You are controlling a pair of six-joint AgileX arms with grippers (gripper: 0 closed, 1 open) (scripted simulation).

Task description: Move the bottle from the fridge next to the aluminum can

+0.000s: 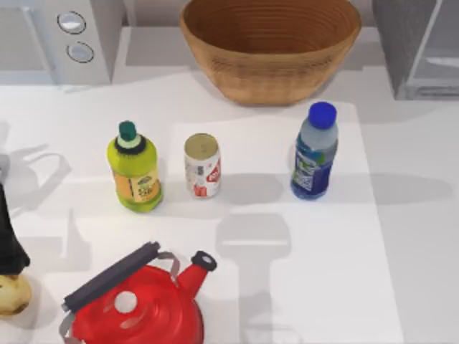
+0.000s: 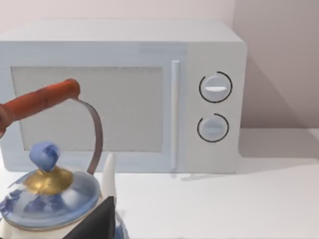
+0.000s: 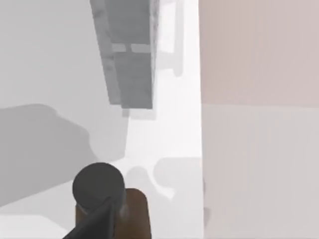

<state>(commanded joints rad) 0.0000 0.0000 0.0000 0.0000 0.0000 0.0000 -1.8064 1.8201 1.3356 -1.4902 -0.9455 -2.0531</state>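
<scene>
Grip state first: left gripper (image 2: pixel 101 220) shows as a dark wedge at the edge of its wrist view, right gripper (image 3: pixel 93 225) likewise in its own; I cannot tell whether either is released or clenched, and nothing is seen held. Just beside the left gripper is a blue-and-white kettle (image 2: pixel 47 191), with the microwave (image 2: pixel 119 97) beyond it. Near the right gripper stands a brown bottle with a dark cap (image 3: pixel 99 186). Left arm (image 1: pixel 8 244) sits at the table's left edge. Outward from it come the yellow-green bottle (image 1: pixel 134 172), then the can (image 1: pixel 202 166), then, well apart from both grippers, the bottle (image 1: pixel 315 152). It stands upright on the table, outside the fridge (image 1: pixel 416 46), right of the can with a clear gap between them. Handling judgement: thin clear plastic, light, smooth and probably slippery, walls likely to give under a hard squeeze; tall and narrow, so tippable. Best hold looks to be mid-body across the label, below the cap, with moderate pressure.
</scene>
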